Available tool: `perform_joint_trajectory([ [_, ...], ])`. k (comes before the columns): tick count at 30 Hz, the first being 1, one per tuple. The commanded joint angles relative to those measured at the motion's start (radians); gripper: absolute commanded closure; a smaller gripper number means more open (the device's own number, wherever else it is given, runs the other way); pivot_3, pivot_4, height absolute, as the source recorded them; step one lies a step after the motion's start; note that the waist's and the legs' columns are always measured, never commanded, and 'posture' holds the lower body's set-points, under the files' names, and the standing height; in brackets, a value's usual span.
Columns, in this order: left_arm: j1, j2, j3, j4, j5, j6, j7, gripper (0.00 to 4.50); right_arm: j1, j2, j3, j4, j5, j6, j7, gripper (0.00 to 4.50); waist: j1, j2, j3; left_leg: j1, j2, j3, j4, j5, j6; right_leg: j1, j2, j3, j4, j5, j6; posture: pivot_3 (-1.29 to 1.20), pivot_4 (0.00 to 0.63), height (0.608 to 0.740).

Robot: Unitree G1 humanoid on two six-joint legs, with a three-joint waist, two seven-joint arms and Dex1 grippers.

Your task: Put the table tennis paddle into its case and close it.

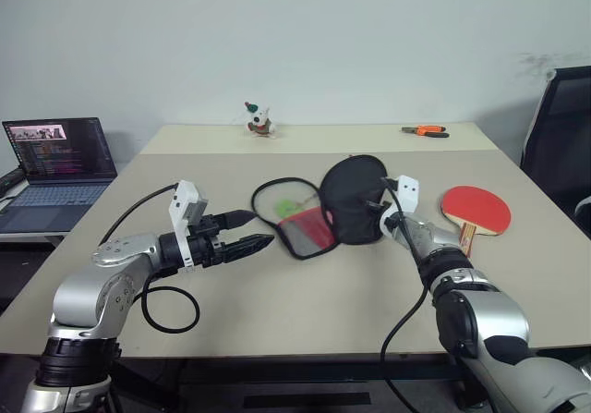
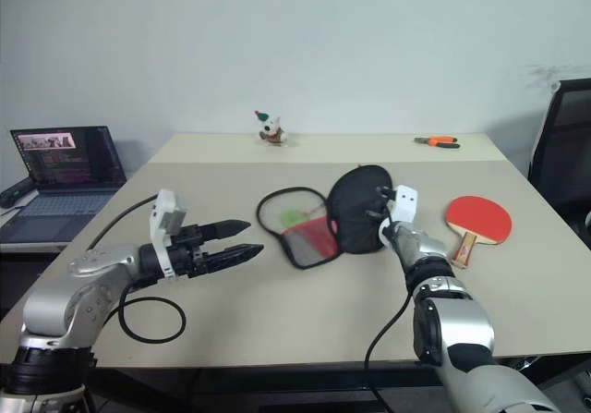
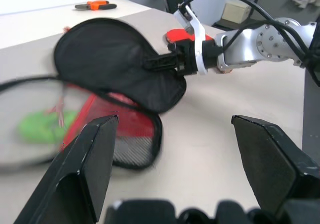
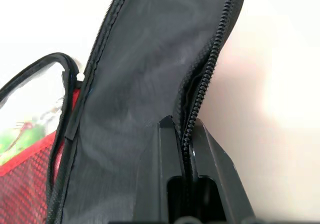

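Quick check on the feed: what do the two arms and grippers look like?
Both arms are silver-grey metal with black joint bands. Each wrist carries a white camera bracket, fed by a loose black cable. The left gripper and right gripper each have two black, tapered fingers.

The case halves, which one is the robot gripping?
The solid black fabric half, lifted by the right gripper shut on its zipper edge; the mesh half lies flat.
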Motion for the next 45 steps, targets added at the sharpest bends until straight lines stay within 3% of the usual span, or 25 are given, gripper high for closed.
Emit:
perform_joint_trajectory([
  [1,-0.035,0.013,-0.005,0.014,0.011,-0.037,-0.032,0.54,0.022,-0.021,-0.035,-0.042,0.026,0.022,-0.059,4.48,-0.001,0.0,0.0,0.0,0.0,0.001,0.0,0.0,0.0,0.0,0.0,0.001,0.0,0.0,0.0,0.0,0.15,0.74],
  [9,-0.052,0.008,-0.031,0.044,0.027,-0.062,-0.056,0.54,0.142,0.022,0.008,-0.273,0.051,0.236,-0.043,4.48,-0.004,0.0,0.0,0.0,0.001,0.001,-0.001,0.0,0.0,-0.001,0.001,0.002,0.0,0.0,0.0,0.0,0.15,0.74],
  [16,-0.034,0.002,-0.028,0.028,0.026,-0.06,-0.054,0.54,0.173,0.037,0.031,-0.362,0.033,0.289,-0.041,4.48,-0.005,0.0,0.0,0.001,0.002,0.001,-0.001,0.0,0.0,-0.001,0.001,0.002,0.001,0.0,0.0,0.0,0.15,0.74],
  [20,-0.025,0.0,-0.025,0.021,0.026,-0.062,-0.048,0.54,0.171,0.024,0.047,-0.362,0.018,0.273,-0.035,3.59,-0.005,0.0,0.0,0.001,0.002,0.001,-0.001,0.0,0.0,-0.001,0.002,0.002,0.001,0.0,0.0,0.0,0.15,0.74],
  [25,-0.014,-0.009,-0.028,0.011,0.027,-0.067,-0.038,0.54,0.181,-0.02,0.076,-0.41,0.001,0.281,-0.016,1.84,-0.003,0.0,0.0,0.001,0.001,0.001,-0.001,0.0,0.0,0.0,0.002,0.002,0.001,0.0,0.0,0.0,0.15,0.74],
  [30,-0.013,-0.013,-0.034,0.009,0.029,-0.073,-0.039,0.54,0.238,-0.084,0.099,-0.601,0.0,0.355,0.008,0.14,0.012,0.0,0.0,0.0,0.0,0.0,-0.001,0.0,0.0,-0.001,0.001,0.002,0.0,0.0,0.0,0.0,0.15,0.74],
  [38,-0.08,-0.022,-0.074,0.035,0.015,-0.066,-0.101,0.54,0.358,-0.163,0.009,-0.911,-0.001,0.51,-0.102,0.06,0.017,0.0,0.0,0.0,0.001,0.0,-0.001,0.0,0.0,-0.001,0.001,0.001,0.0,0.0,0.0,0.0,0.15,0.74],
  [45,-0.242,-0.067,-0.181,0.166,0.082,-0.137,-0.206,0.54,0.367,-0.149,-0.066,-0.822,-0.066,0.453,-0.28,0.06,0.018,0.0,0.0,0.0,0.0,0.004,-0.001,0.0,0.0,-0.001,0.001,0.002,0.0,0.0,0.0,0.0,0.15,0.74],
])
